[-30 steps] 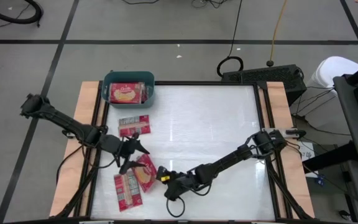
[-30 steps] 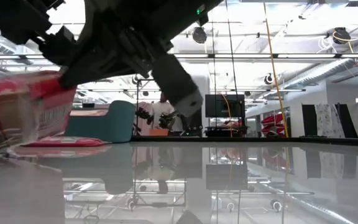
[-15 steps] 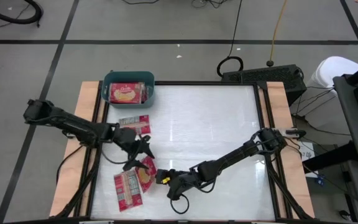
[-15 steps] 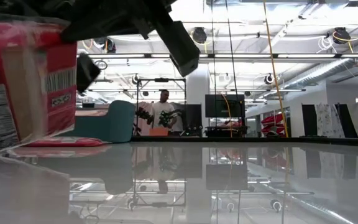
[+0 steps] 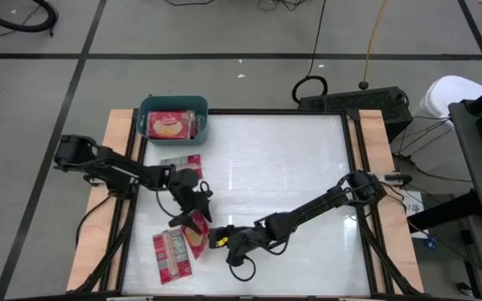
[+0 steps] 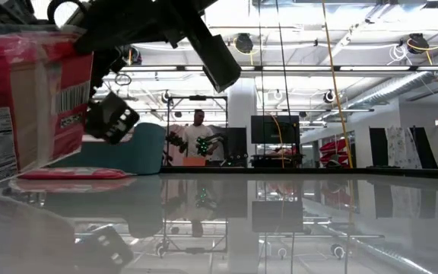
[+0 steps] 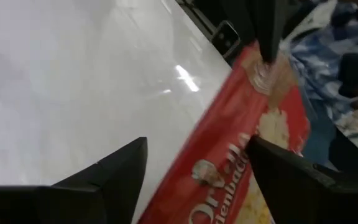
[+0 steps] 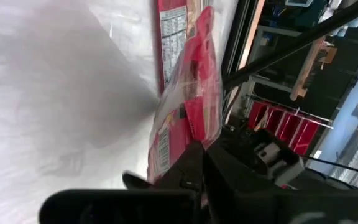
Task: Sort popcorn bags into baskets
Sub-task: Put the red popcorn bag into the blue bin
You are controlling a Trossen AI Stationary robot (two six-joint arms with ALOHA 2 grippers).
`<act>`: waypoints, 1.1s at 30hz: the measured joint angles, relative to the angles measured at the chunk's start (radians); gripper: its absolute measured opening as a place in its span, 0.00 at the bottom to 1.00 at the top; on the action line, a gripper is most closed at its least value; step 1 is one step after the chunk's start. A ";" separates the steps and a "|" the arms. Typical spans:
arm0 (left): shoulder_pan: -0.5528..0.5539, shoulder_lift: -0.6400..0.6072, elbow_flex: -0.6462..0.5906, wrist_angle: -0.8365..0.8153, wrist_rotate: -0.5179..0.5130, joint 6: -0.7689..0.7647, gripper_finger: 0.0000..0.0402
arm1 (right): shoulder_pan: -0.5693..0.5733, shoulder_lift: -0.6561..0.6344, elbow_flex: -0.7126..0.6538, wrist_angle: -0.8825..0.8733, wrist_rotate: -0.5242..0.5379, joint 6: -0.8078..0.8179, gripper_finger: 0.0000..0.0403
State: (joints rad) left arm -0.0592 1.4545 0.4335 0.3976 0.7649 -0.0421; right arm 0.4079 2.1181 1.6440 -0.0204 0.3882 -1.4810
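On the table's left edge, at the far corner, the blue basket [image 5: 172, 117] holds one popcorn bag [image 5: 168, 126] lying picture-side up. Just in front of the basket a second bag [image 5: 180, 166] lies flat on the white table [image 5: 291, 176], printed back showing. The left arm reaches in from the left rail, and the left gripper [image 5: 192, 203] hovers over the near-left part of the table with its fingers spread wide, holding nothing; in the left wrist view the two dark fingers [image 7: 110, 171] frame the red face of a bag [image 7: 241, 155] that is pinched at one corner from beyond.

Near the front edge a bag [image 5: 172, 256] rests flat with its red printed back up. Right beside it, a popcorn bag [image 5: 196, 231] is lifted on edge and tilted; the low view shows this bag [image 6: 29, 99] raised off the tabletop, barcode and label side towards the camera. The right gripper [image 5: 221, 237], stretched across from the right rail, is closed on that bag's edge, and the right wrist view shows the bag [image 8: 188, 106] standing up from between its fingers.

Beyond the table, in the low view, a person [image 6: 198, 137] stands in the room.
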 joint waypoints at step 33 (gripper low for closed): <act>0.112 -0.421 0.305 -0.825 -0.579 0.118 0.08 | 0.131 0.000 -0.064 -0.140 0.918 1.217 0.35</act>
State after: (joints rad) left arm 0.0525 1.0339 0.7383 -0.4279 0.1858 0.0754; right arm 0.5386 2.1178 1.5796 -0.1601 1.3064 -0.2644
